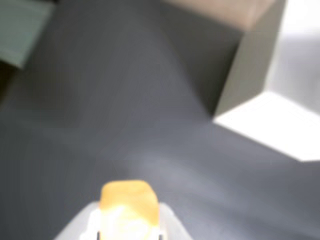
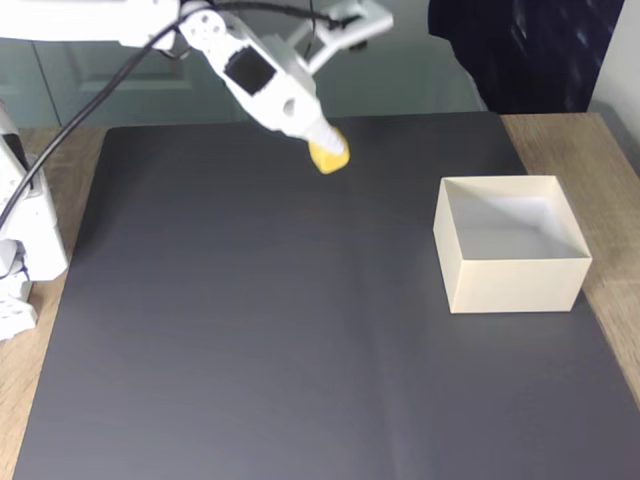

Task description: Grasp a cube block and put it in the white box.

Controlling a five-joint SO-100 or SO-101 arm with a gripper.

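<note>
On my fixed view the dark mat (image 2: pixel 250 340) carried the white box (image 2: pixel 515 285) near its right edge. My gripper (image 2: pixel 328 152) hung by the far edge, jaws clamped on the cube block (image 2: pixel 331 158) at their tips.

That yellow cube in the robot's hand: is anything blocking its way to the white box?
Nothing visible does. The hand holds the cube block above the dark mat, and only bare mat lies between it and the open-topped white box.
</note>
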